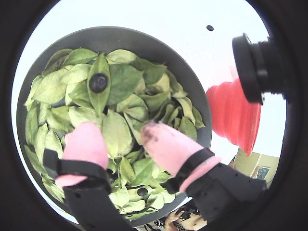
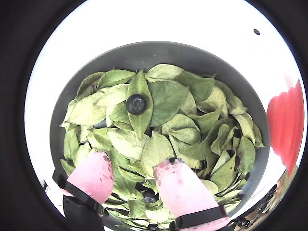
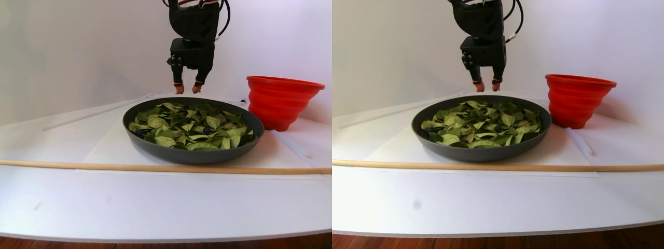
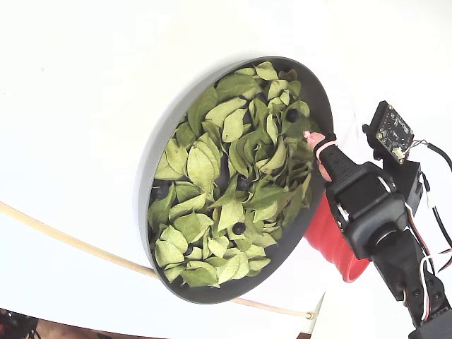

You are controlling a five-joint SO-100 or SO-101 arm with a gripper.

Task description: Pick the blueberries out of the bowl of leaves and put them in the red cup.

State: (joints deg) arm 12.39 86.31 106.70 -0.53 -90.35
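The dark grey bowl (image 1: 126, 36) is full of light-green leaves (image 1: 120, 132). One blueberry (image 1: 98, 83) rests on a leaf, ahead of my gripper (image 1: 122, 132); another wrist view shows the same blueberry (image 2: 136, 104). A second berry (image 1: 142, 191) sits low between the fingers. The pink-tipped gripper (image 2: 137, 168) is open and empty. In the stereo pair view the gripper (image 3: 187, 88) hovers above the far rim of the bowl (image 3: 192, 154). Several blueberries (image 4: 244, 183) show among the leaves in the fixed view. The red cup (image 3: 280, 101) stands beside the bowl.
A thin wooden stick (image 3: 155, 167) lies across the white table in front of the bowl. A flat black dot (image 1: 210, 28) marks the table beyond the bowl. In the fixed view the arm's body (image 4: 371, 208) covers part of the red cup (image 4: 332, 244).
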